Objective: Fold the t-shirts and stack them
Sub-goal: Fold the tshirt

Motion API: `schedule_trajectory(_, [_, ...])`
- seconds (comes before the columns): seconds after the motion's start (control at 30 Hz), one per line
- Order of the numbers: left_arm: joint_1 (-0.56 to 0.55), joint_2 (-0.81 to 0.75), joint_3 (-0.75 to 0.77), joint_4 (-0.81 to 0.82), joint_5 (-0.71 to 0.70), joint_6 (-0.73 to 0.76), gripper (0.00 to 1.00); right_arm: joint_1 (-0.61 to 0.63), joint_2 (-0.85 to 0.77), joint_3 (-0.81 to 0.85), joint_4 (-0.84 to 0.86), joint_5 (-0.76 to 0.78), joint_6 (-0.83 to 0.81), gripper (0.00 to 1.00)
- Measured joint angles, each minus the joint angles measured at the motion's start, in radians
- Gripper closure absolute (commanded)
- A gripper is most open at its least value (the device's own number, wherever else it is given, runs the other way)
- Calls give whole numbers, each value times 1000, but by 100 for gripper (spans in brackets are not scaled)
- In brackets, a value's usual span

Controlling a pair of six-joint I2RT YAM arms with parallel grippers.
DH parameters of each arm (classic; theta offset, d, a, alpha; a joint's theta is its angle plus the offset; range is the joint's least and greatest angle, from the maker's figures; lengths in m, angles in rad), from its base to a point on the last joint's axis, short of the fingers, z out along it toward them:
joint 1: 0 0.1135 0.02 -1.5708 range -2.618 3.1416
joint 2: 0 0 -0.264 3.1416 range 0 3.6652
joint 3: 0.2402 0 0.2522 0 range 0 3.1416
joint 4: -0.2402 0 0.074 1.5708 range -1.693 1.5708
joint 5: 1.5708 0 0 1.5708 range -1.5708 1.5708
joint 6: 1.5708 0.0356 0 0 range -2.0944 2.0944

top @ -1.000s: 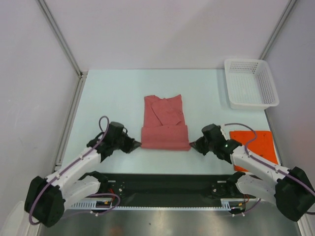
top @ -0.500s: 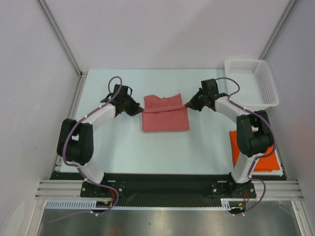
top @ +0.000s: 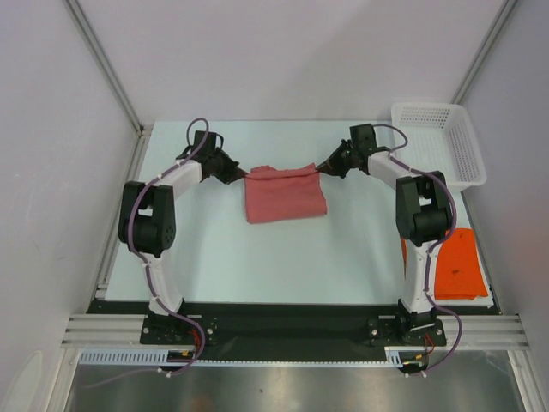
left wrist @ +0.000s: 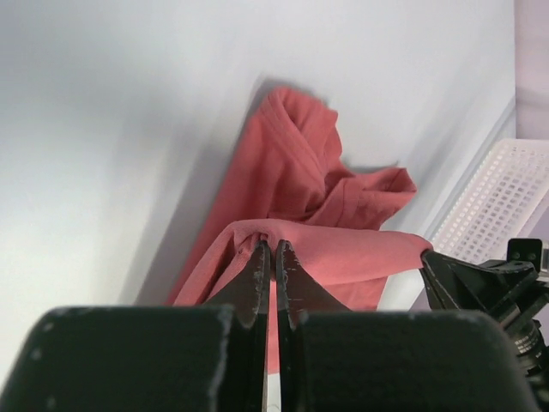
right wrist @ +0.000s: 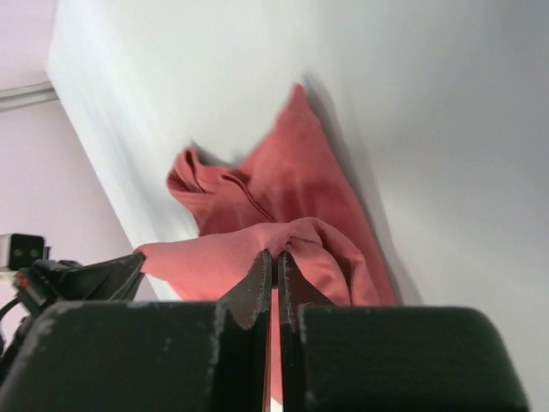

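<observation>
The dusty pink-red t-shirt [top: 285,195] lies partly folded at the middle far part of the table, its far edge lifted and stretched between both grippers. My left gripper [top: 241,174] is shut on its left far corner; in the left wrist view the gripper [left wrist: 274,251] pinches the cloth [left wrist: 343,249]. My right gripper [top: 321,168] is shut on its right far corner; in the right wrist view the gripper [right wrist: 274,257] pinches the cloth [right wrist: 300,184]. The orange t-shirt [top: 457,263] lies flat at the near right, partly behind the right arm.
A white perforated basket [top: 439,142] stands at the far right corner, close behind the right arm's wrist, and shows in the left wrist view [left wrist: 502,206]. Metal frame posts and grey walls bound the table.
Both grippers carried the shirt's near edge away from the arms' bases and over the shirt to its far edge, folding it shorter. Both stay shut on the cloth.
</observation>
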Motion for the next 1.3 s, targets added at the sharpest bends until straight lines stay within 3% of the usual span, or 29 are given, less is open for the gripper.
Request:
schedule_trajectory(0.57, [21, 182, 171, 77, 117, 25, 100, -42, 117, 156, -29, -40, 4, 100])
schedule_trajectory(0.63, [21, 190, 173, 85, 127, 25, 94, -48, 137, 167, -29, -52, 7, 94])
schedule_trajectory(0.67, [22, 194, 174, 87, 130, 32, 89, -51, 148, 174, -27, -59, 8, 85])
schedule_trajectory(0.83, [25, 219, 233, 21, 100, 145, 67, -73, 203, 251, -48, -101, -29, 64])
schedule_trajectory(0.93, [26, 203, 285, -33, 45, 254, 61, -94, 220, 343, -121, -98, -110, 52])
schedule_trajectory(1.03, [26, 143, 283, -61, 36, 340, 63, -114, 183, 344, -132, -114, -193, 44])
schedule_trajectory(1.13, [18, 85, 245, -12, 104, 357, 68, -118, 112, 233, -72, -157, -214, 44])
schedule_trajectory(1.2, [1, 65, 200, 60, 164, 343, 71, -95, 101, 198, -25, -193, -212, 58])
schedule_trajectory(1.23, [-13, 68, 185, 93, 194, 333, 73, -77, 103, 186, 9, -216, -203, 75])
schedule_trajectory(1.3, [-46, 102, 174, 163, 262, 298, 75, -39, 115, 165, 95, -263, -158, 86])
